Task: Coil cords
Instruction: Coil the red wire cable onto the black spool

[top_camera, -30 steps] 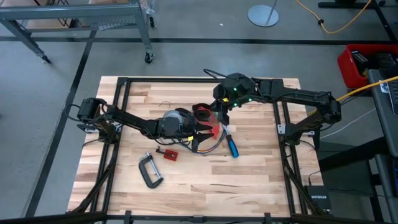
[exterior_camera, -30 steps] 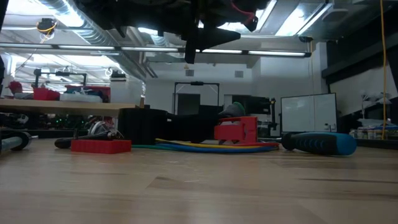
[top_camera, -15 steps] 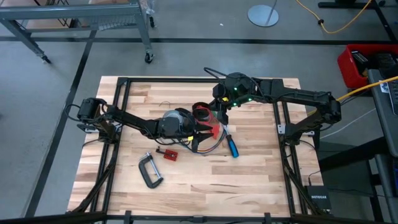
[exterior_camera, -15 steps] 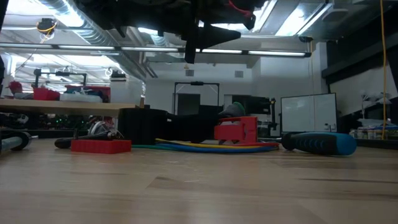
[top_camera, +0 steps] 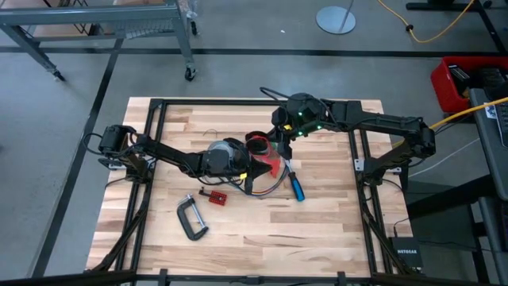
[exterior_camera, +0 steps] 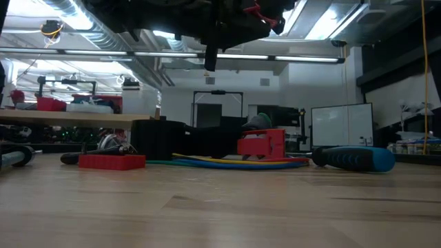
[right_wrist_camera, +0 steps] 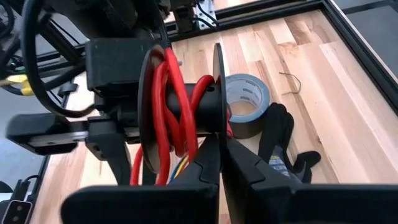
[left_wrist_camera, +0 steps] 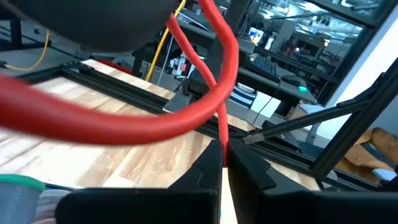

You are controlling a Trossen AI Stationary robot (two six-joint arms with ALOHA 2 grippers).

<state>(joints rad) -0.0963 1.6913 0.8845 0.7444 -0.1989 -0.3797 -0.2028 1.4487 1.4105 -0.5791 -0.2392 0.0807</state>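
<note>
pinching a red cord shut, the left fingers show in the left wrist view; right fingers clamp the black spool above mid-desk, both arms meeting there.

"NETGEAR" reads on the dark box (beside the table's corner).

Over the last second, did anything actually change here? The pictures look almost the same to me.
Only one thing: the left gripper closed its open fingers onto the red cord that runs off the black spool. The right gripper stayed shut on that spool's rim, above the table. The blue-handled screwdriver, C-clamp and tape roll did not move.
</note>
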